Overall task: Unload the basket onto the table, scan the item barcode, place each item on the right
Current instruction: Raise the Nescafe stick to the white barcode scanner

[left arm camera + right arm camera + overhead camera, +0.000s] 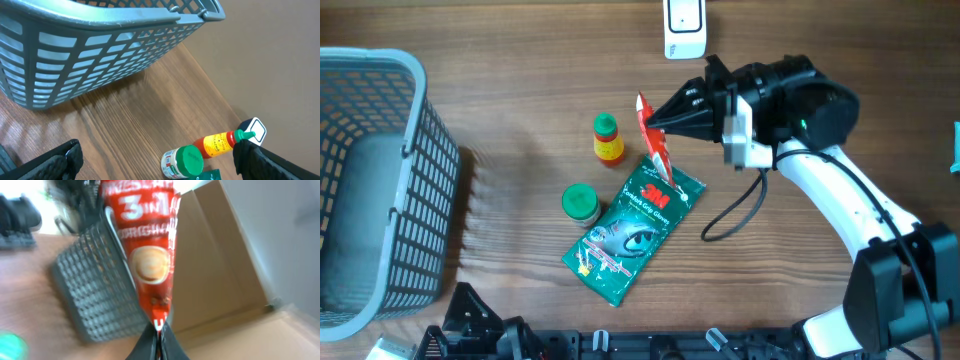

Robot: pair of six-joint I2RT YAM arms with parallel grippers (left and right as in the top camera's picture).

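The wooden table (pixel 520 80) fills the overhead view, with a wide bare strip running from its upper middle down between the basket and the small items. The grey mesh basket (pixel 430 200) takes the left side and is cut off by the left edge of the frame. The right arm reaches in from the lower right corner. Its right gripper (pixel 652 122) is pinched tight on the tip of a red sachet (pixel 653 150) just right of centre. In the wrist view the sachet (pixel 150 255) stands up from the closed jaws, its top lettering cropped and the rest blurred.

A green packet (pixel 630 230) lies flat and slanted below centre, its upper corner under the sachet. A white device (pixel 685 25), possibly the scanner, sits at the top edge, half cut off. A yellow bottle (pixel 608 140) stands just left of the sachet, and a green-lidded jar (pixel 581 204) is beside the packet's left edge.

The left gripper (pixel 157 149) is spread wide and holds nothing, with only its dark fingertips (pixel 55 162) showing in the bottom corners
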